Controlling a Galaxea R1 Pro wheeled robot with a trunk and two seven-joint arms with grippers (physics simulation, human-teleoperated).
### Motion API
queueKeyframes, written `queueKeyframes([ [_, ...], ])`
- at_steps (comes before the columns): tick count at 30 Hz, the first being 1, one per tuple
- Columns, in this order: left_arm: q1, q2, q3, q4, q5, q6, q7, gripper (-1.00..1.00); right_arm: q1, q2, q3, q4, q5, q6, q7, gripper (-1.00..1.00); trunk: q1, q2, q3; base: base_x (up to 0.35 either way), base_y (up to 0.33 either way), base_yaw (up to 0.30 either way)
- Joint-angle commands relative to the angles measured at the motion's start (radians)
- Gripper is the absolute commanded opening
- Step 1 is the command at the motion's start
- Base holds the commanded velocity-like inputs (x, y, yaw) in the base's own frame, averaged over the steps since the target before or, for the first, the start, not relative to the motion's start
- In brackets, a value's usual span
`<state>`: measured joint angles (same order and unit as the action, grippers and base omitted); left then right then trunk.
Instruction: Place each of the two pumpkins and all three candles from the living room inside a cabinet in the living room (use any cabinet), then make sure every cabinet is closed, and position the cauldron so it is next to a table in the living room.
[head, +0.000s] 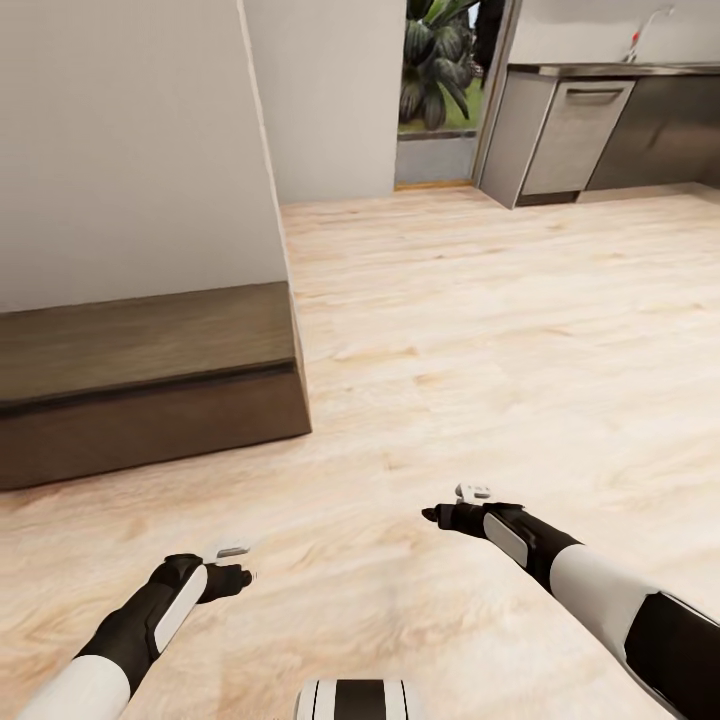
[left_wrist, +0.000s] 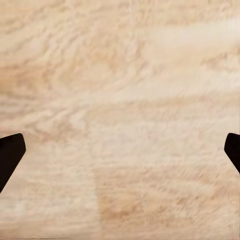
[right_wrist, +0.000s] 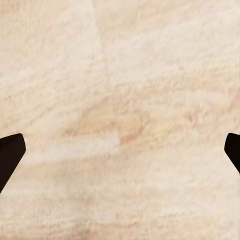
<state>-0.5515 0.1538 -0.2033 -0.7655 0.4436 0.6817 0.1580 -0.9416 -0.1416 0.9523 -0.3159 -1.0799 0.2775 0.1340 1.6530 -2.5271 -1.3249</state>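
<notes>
The long low dark-brown cabinet (head: 150, 425) stands at the left against a white wall, and its plain front panel looks shut. My left gripper (head: 240, 576) hangs low over the light wood floor, a little in front of the cabinet's right end. In the left wrist view its fingertips (left_wrist: 10, 155) sit far apart, so it is open and empty. My right gripper (head: 432, 516) hovers over bare planks further right, also open and empty, with dark fingertips (right_wrist: 10, 155) spread wide. The pumpkins, candles, cauldron and table are out of view.
A white wall corner (head: 262, 150) rises above the cabinet's right end. Grey kitchen units (head: 575, 135) with a steel counter stand at the back right. Between them is a doorway with a green plant (head: 436, 65). Light plank floor (head: 480, 330) stretches ahead.
</notes>
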Motion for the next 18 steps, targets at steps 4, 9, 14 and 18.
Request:
queueKeyframes([
  [4,-0.001,0.001,-0.005,-0.001,0.010,0.002,0.009,1.00,-0.001,-0.001,0.003,-0.002,-0.003,0.003,0.001,1.00,0.000,0.000,-0.004,0.000,0.000,0.240],
  [9,-0.001,0.001,-0.005,-0.001,0.010,0.002,0.009,1.00,0.000,-0.001,0.003,-0.002,-0.003,0.003,0.001,1.00,0.000,0.000,-0.009,0.000,0.000,0.240],
  [14,-0.001,0.001,-0.005,-0.001,0.010,0.002,0.009,1.00,0.000,-0.001,0.003,-0.002,-0.003,0.003,0.001,1.00,0.000,0.000,-0.014,0.000,0.000,0.240],
  [18,-0.001,0.001,-0.005,-0.001,0.010,0.002,0.009,1.00,0.000,-0.001,0.003,-0.002,-0.003,0.003,0.001,1.00,0.000,0.000,-0.017,0.000,0.000,0.240],
])
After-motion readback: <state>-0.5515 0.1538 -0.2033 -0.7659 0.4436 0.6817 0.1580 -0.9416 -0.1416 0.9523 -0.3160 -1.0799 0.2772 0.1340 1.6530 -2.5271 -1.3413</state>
